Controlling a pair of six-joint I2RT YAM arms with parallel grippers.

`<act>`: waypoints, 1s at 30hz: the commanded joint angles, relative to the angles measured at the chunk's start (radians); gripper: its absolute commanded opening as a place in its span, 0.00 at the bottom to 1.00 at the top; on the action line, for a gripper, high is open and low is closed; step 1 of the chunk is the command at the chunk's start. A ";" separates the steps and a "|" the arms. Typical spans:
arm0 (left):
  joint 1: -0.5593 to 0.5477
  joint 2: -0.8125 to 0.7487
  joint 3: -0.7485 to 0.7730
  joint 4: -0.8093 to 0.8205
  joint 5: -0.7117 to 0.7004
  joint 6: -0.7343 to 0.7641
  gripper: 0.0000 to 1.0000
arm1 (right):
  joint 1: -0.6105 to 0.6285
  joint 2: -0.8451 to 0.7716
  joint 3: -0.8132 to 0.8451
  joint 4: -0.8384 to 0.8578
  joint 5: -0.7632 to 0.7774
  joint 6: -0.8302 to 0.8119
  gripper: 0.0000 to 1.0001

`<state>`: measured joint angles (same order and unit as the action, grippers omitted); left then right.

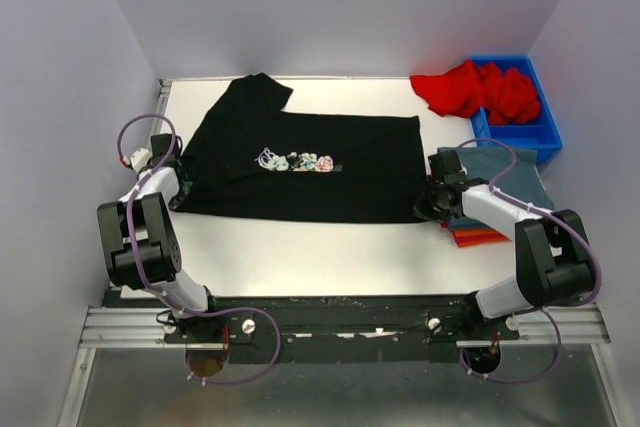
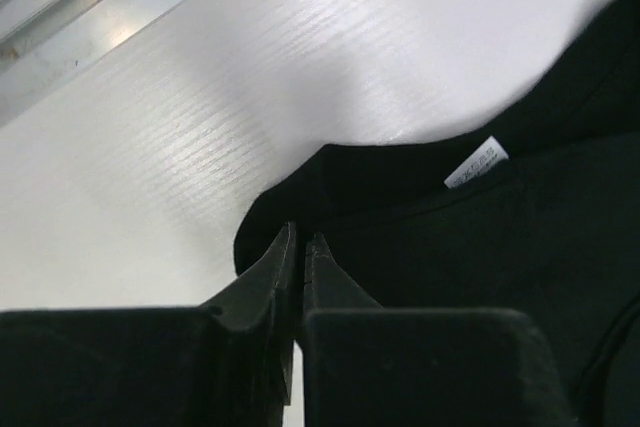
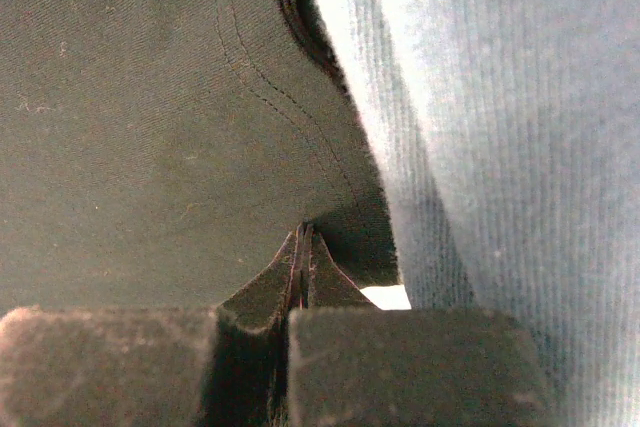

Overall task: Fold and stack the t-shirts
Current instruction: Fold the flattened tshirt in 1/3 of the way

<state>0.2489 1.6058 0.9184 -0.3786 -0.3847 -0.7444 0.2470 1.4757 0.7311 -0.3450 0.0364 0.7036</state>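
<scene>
The black t-shirt (image 1: 310,162) lies spread flat on the white table, print side up, one sleeve toward the back. My left gripper (image 1: 183,179) is at its left edge; in the left wrist view the jaws (image 2: 301,239) are shut on the cloth's rim (image 2: 480,247) near a white label (image 2: 478,162). My right gripper (image 1: 430,199) is at the shirt's near right corner, shut (image 3: 303,232) on the black hem (image 3: 150,97). A folded slate-blue tee (image 1: 515,172) lies on an orange one (image 1: 478,237) beside the right gripper. A red tee (image 1: 475,89) is heaped at the back right.
A blue plastic bin (image 1: 545,132) stands at the back right, with the red tee draped over its rim. The slate-blue cloth (image 3: 500,97) lies right against the right gripper. White walls close in the table on the left, back and right.
</scene>
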 commanded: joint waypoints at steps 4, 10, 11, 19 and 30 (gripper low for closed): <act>0.035 -0.072 -0.009 -0.030 -0.106 -0.053 0.38 | 0.000 0.028 0.010 -0.054 0.053 0.007 0.01; 0.035 -0.210 -0.078 0.012 -0.034 -0.053 0.42 | 0.000 0.012 0.007 -0.049 0.051 0.002 0.01; 0.033 -0.227 -0.102 0.020 0.007 -0.059 0.43 | 0.000 0.011 0.004 -0.045 0.048 0.000 0.01; 0.030 -0.471 -0.367 0.102 0.230 -0.173 0.46 | 0.000 -0.006 0.004 -0.045 0.042 0.000 0.01; 0.041 -0.262 -0.305 0.167 0.244 -0.173 0.48 | 0.001 -0.023 -0.010 -0.042 0.042 -0.003 0.01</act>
<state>0.2802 1.2835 0.5758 -0.2726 -0.1722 -0.9062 0.2470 1.4712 0.7345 -0.3553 0.0406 0.7063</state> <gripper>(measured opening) 0.477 0.009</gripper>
